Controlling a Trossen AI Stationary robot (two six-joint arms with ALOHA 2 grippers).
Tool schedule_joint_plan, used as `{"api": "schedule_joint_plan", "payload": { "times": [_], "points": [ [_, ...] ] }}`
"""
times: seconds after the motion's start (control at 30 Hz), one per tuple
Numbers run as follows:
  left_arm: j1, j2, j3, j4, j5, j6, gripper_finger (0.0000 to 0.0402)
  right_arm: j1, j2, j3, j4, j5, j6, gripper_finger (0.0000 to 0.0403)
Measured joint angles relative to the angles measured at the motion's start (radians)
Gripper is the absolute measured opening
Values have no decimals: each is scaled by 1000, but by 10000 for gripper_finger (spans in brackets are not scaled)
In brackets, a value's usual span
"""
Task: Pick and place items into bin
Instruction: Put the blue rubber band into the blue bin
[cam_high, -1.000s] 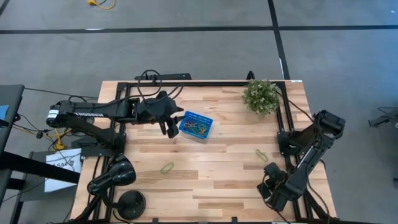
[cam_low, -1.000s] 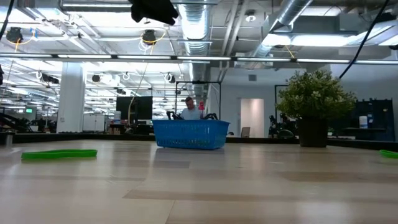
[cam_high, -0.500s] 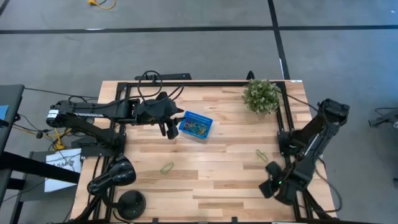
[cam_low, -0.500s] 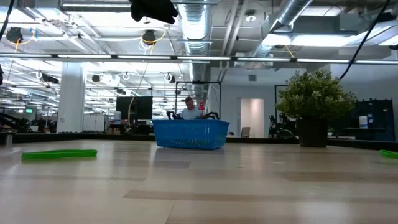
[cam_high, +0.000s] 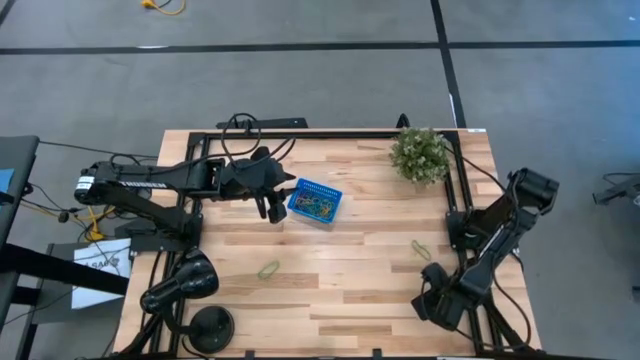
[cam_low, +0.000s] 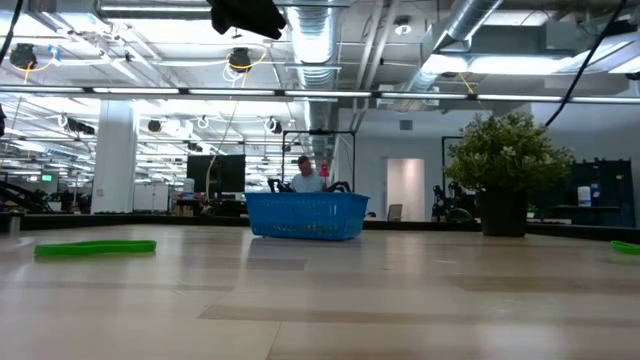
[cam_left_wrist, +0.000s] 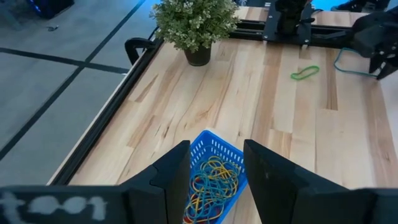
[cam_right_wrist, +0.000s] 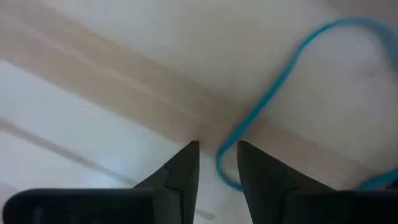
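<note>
The blue mesh bin (cam_high: 315, 201) stands on the table's far middle with a tangle of coloured loops (cam_left_wrist: 211, 183) inside. My left gripper (cam_left_wrist: 214, 167) hovers open above the bin's left end. One green loop (cam_high: 268, 269) lies flat toward the near left, another (cam_high: 421, 249) toward the right. My right gripper (cam_right_wrist: 217, 155) hangs low at the near right corner (cam_high: 437, 300), pointing down, narrowly open. A blue loop (cam_right_wrist: 273, 87) lies on the wood, and a stretch of it runs between the fingertips. Whether they touch it, I cannot tell.
A potted plant (cam_high: 420, 153) stands at the far right corner. Black frame rails (cam_high: 455, 190) run along the table's far and right edges. Bare wood lies between the bin and the green loops. A person (cam_low: 305, 175) shows far behind the bin in the room.
My right arm's elbow has swung slightly toward the far edge and partly back. Its gripper has stayed at the near right corner.
</note>
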Motion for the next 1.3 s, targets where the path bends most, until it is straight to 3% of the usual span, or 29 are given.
{"api": "schedule_joint_plan", "payload": {
  "times": [0.27,0.47,0.87,0.97,1.0,1.3],
  "points": [
    [0,0,0,0,0,9,140,-1,67,10,17,-16,-3,102],
    [0,0,0,-3,0,10,140,-4,56,26,-32,37,-2,99],
    [0,0,0,-20,0,9,140,-22,88,32,-22,55,-7,10],
    [0,0,0,-32,0,-1,140,-22,93,61,-52,90,-38,4],
    [0,0,0,-33,0,-5,140,-22,92,75,-62,121,-54,5],
    [0,0,0,-23,-1,-9,140,-114,91,191,-85,741,-299,1]
  ]
}}
